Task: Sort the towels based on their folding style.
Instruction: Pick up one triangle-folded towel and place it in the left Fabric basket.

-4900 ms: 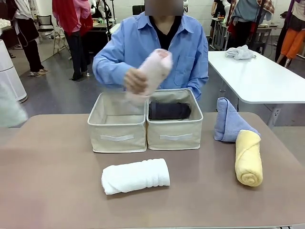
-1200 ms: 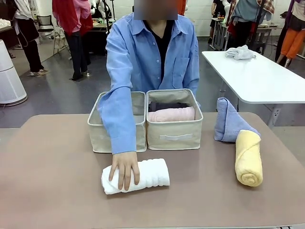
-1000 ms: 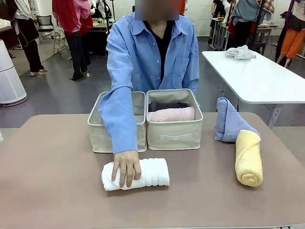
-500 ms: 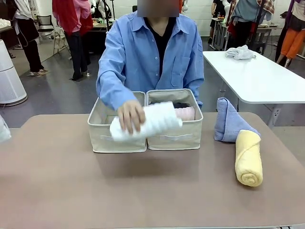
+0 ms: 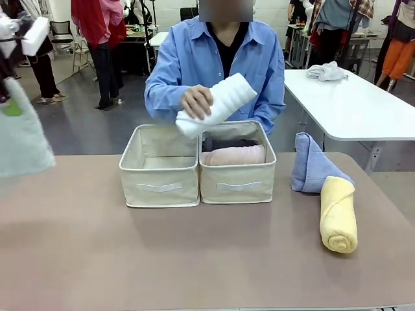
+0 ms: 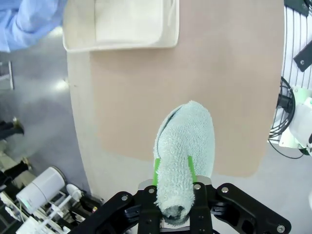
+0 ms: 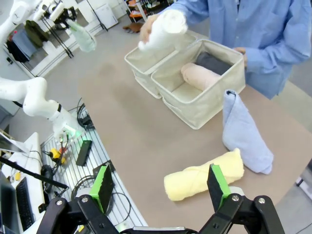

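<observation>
1. Towels: the pale green cone (image 6: 185, 146) is clamped between the pads of my left claw (image 6: 173, 170). I hold it in the air above the left edge of the table (image 6: 146, 97).
2. My right claw (image 7: 160, 187) stands wide open with nothing between its pads, above the near right part of the table.
3. The left bin (image 5: 159, 188) is beige fabric, and its bare floor shows.
4. The right bin (image 5: 237, 186) stands side by side with the left bin, their walls touching. The pink roll (image 5: 232, 155) lies across it toward the front, and the dark grey roll (image 5: 227, 142) lies behind the pink one, by the far wall.
5. The person's hand (image 5: 196, 102) holds the white roll (image 5: 224, 100) tilted in the air above the bins' far rims, touching neither bin.
6. The light blue cone (image 5: 311, 165) stands upright on the table to the right of the right bin and apart from it. The yellow roll (image 5: 338, 215) lies just in front of the cone; I cannot tell whether they touch.
7. Bare tabletop lies between my left claw and the left bin. The person's arm and the white roll hang over the far side of the bins.
</observation>
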